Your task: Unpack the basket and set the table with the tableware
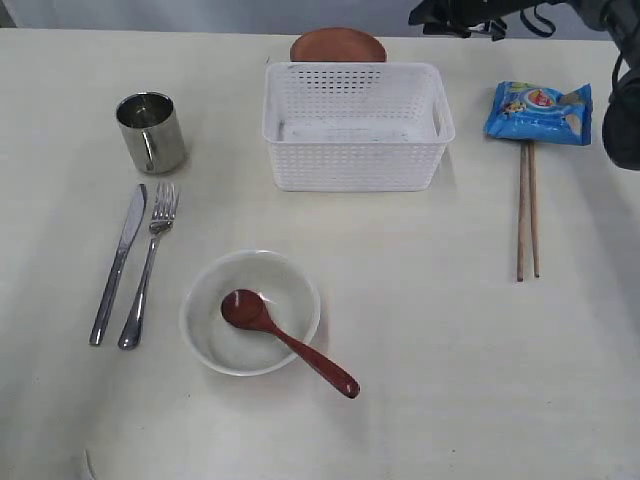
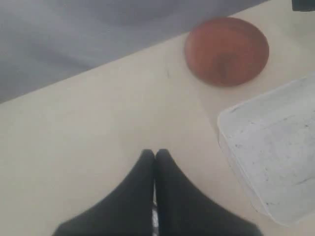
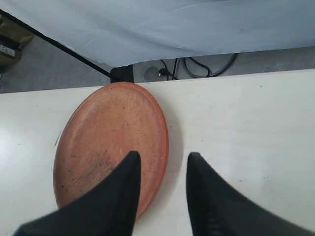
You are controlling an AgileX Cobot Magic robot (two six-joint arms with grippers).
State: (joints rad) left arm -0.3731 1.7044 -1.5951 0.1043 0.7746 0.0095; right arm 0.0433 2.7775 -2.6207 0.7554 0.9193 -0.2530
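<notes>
Both empty: your right gripper [image 3: 163,156] hangs parted over the plate [image 3: 108,132] rim, left gripper [image 2: 155,153] closed above the table [image 2: 88,132].

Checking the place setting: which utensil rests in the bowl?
The reddish-brown spoon, head in the white bowl; knife, fork and chopsticks lie on the table.

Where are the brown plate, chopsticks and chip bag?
brown plate [image 3: 106,132], right wrist view, centre of its face.
chopsticks [image 1: 521,210], exterior view, mid-shaft of one stick.
chip bag [image 1: 538,112], exterior view, middle of the pack.

White grid-holed basket [image 1: 355,165], reddish-brown plate [image 3: 108,130]
</notes>
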